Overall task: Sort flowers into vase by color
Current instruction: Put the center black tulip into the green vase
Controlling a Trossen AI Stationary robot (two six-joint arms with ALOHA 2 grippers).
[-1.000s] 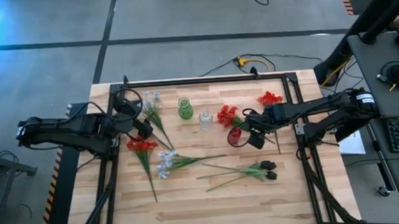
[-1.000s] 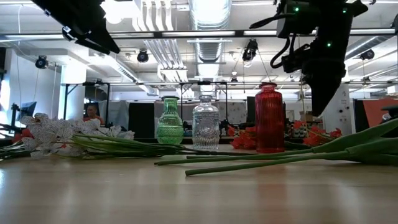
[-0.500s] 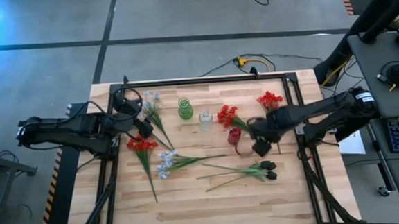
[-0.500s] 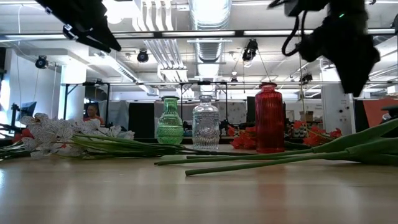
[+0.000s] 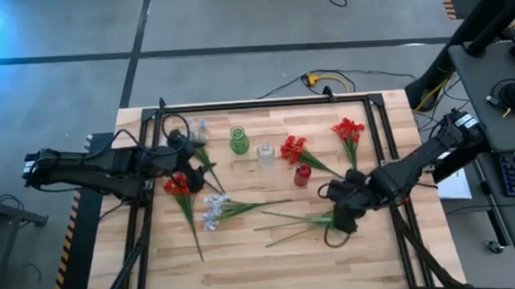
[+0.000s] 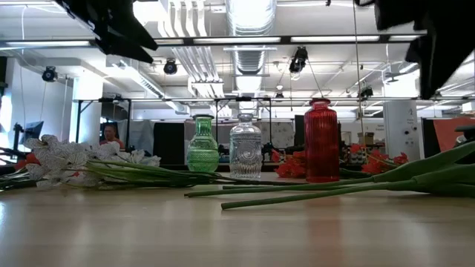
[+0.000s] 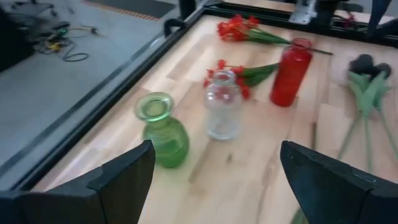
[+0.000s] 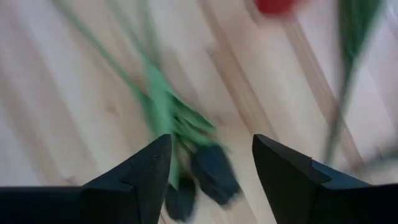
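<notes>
A wooden bench point(image 5: 247, 262) carries three vases in a row near its far edge: a green vase point(image 5: 238, 141), a clear vase point(image 5: 265, 153) and a red vase point(image 5: 302, 175). The right gripper point(image 5: 341, 216) hangs directly over the dark buds point(image 8: 208, 177) near the right edge, jaws spread and empty. Pale flowers point(image 5: 215, 210) lie mid-bench. Red sprays point(image 5: 347, 130) lie by the far right corner, more point(image 5: 292, 148) beside the red vase. The left gripper point(image 5: 187, 158), jaws spread wide, moves above another red spray point(image 5: 179, 186) by the left edge.
</notes>
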